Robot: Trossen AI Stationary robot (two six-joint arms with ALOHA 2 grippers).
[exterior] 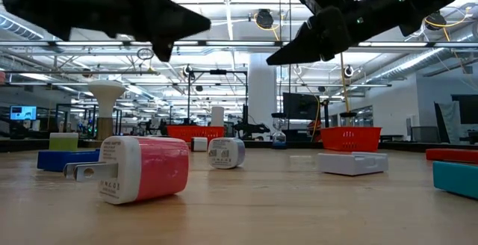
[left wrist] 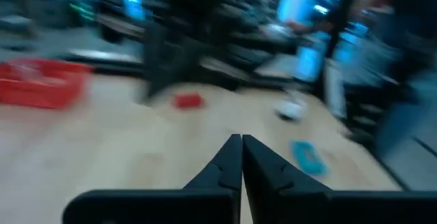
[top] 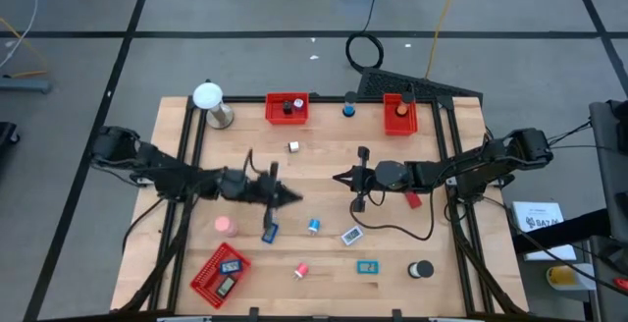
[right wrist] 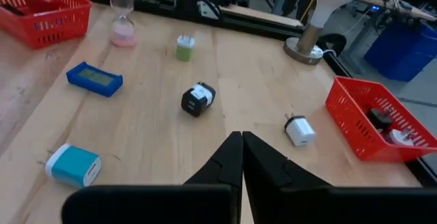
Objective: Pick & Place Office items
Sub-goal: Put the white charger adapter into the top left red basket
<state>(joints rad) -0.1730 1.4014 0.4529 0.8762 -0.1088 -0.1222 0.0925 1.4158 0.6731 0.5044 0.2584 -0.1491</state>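
The office items lie scattered on the wooden table [top: 324, 170]: a white charger [top: 292, 147], a pink piece [top: 226, 226], a blue piece [top: 270, 232], a blue roll [top: 314, 226], a teal rectangle [top: 367, 267], a black roll [top: 422, 270] and a red piece [top: 412, 200]. My left gripper [top: 294, 196] hovers shut above the table's middle, pointing right, and holds nothing [left wrist: 242, 157]. My right gripper [top: 339, 178] faces it from the right, shut and empty too [right wrist: 242, 152]. Both hang clear of the tabletop in the low view, left [exterior: 202, 27] and right [exterior: 272, 60].
Red mesh trays stand at the far edge [top: 287, 108] [top: 399, 114] and at the near left [top: 220, 273], each holding small things. A white ball lamp on a silver stand [top: 208, 101] is at the far left. A dark cable [top: 392, 229] trails below the right gripper.
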